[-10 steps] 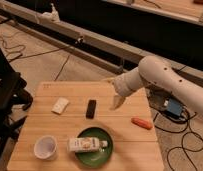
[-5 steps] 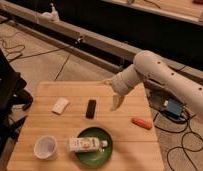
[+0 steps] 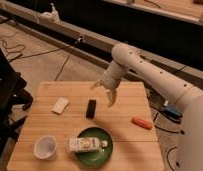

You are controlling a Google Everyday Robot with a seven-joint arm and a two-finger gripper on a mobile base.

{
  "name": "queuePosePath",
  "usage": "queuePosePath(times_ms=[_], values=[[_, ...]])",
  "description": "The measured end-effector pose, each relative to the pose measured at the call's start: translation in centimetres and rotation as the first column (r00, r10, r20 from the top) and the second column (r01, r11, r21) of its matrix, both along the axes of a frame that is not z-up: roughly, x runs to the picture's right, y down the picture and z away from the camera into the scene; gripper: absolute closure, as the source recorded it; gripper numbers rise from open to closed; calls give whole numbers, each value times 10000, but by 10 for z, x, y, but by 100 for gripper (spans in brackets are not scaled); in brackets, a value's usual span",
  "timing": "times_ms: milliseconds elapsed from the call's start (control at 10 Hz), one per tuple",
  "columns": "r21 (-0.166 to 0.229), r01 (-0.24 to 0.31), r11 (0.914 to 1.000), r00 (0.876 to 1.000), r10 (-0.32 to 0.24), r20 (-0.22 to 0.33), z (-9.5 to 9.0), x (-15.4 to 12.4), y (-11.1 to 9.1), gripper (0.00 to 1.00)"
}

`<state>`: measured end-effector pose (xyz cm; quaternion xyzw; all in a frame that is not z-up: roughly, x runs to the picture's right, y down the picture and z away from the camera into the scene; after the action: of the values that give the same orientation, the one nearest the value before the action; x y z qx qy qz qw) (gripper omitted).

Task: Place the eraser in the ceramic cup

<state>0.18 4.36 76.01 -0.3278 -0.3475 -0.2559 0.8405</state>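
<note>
Gripper [image 3: 105,91], centre frame: fingers spread wide, empty, apparently hovering just upper right of eraser [image 3: 90,108]. I aim to straddle its narrow sides squarely before carrying it to cup [image 3: 45,147], lower left.

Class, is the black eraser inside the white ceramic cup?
No, the eraser lies on the table, apart from the ceramic cup by the near edge; the open hand hangs over the table's far side, near the eraser.
</note>
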Motion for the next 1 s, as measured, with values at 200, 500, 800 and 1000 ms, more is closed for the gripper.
queuePosePath(times_ms=[200,500,800,1000], values=[[159,408,9990,9992,-408,0,28,-16,-5,20],[265,710,9971,9975,-710,-20,58,-32,-6,20],[200,847,9962,9963,-845,-124,78,-37,0,20],[107,802,9967,9967,-800,-163,81,-38,3,20]])
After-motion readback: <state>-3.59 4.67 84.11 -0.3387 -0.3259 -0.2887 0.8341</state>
